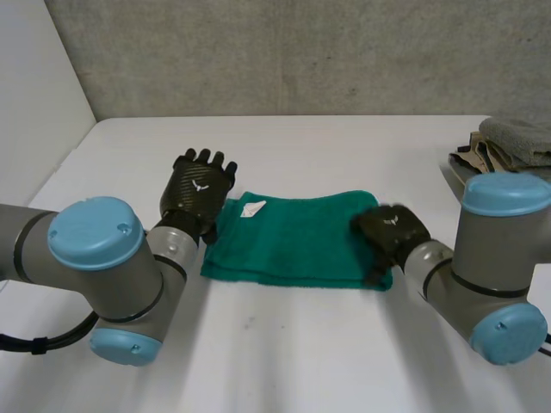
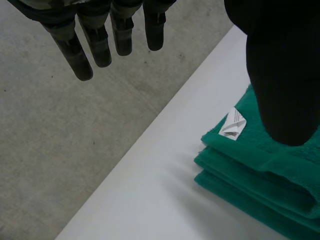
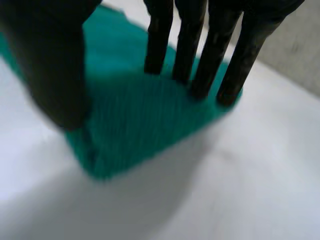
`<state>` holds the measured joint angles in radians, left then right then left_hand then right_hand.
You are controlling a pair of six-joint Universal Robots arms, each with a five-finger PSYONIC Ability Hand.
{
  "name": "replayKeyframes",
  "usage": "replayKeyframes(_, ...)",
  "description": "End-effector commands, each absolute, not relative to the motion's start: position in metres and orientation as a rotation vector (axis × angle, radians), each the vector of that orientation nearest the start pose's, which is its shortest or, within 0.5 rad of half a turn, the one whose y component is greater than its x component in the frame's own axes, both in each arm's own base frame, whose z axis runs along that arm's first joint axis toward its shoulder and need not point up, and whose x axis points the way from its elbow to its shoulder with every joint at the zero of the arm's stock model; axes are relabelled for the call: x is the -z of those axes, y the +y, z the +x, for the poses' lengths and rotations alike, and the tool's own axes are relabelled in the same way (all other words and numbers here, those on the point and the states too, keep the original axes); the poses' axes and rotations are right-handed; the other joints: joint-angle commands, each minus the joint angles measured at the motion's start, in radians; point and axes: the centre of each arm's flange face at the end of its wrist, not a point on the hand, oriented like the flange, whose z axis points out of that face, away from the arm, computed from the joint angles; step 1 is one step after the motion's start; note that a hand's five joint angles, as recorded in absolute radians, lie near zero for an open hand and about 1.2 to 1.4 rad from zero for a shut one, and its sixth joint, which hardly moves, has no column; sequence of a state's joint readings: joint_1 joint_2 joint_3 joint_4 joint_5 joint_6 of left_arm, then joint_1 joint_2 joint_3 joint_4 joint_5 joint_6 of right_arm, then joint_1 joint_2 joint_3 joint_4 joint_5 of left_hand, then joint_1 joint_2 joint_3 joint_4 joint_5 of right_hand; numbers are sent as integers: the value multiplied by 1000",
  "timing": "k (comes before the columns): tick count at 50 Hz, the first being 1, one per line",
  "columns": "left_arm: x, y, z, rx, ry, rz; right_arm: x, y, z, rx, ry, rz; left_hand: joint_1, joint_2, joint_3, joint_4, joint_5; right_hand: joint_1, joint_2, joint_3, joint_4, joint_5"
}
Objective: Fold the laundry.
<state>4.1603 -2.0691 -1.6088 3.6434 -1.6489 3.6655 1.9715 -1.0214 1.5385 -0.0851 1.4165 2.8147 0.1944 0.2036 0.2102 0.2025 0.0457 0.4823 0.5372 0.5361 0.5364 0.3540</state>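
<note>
Poised at the 2 ends of the folded green towel [image 1: 297,241] lying mid-desk [image 1: 344,344], long axis running hand to hand: left hand [image 1: 200,185] just beside the label end, fingers straight, empty; right hand [image 1: 392,231] nearer, straight-fingered over the opposite end, gripping nothing.

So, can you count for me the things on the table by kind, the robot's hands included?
Folded green towel: 1
Pile of grey and beige cloths at the table's right edge: 1
Black hands: 2, the left hand and the right hand
Total: 4
</note>
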Motion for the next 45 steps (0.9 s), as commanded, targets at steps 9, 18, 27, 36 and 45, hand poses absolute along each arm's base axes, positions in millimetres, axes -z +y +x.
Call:
replayKeyframes(9, -172, -265, -305, 2153, 1959, 1060, -153, -308, 255, 1884, 2267, -1248, -16, -25, -32, -24, -42, 914, 859, 860, 860, 868)
replayKeyframes(18, -183, -269, -295, 2154, 1951, 1015, -174, -238, 369, 2078, 1534, -1772, -20, -29, -36, -28, -46, 914, 859, 860, 860, 868)
replayKeyframes(27, -189, -276, -288, 2159, 1958, 947, -128, -185, 410, 1837, 1203, -1898, -19, -28, -35, -27, -45, 324, 269, 270, 270, 278)
replayKeyframes(36, -202, -283, -295, 2246, 1964, 881, -179, -227, 385, 1815, 1665, -1217, -10, -19, -26, -18, -36, -308, -363, -362, -362, -354)
replayKeyframes(45, -213, -256, -333, 2407, 2118, 888, -216, -260, 339, 1672, 1908, -792, 13, 4, -3, 5, -13, -308, -363, -362, -362, -354)
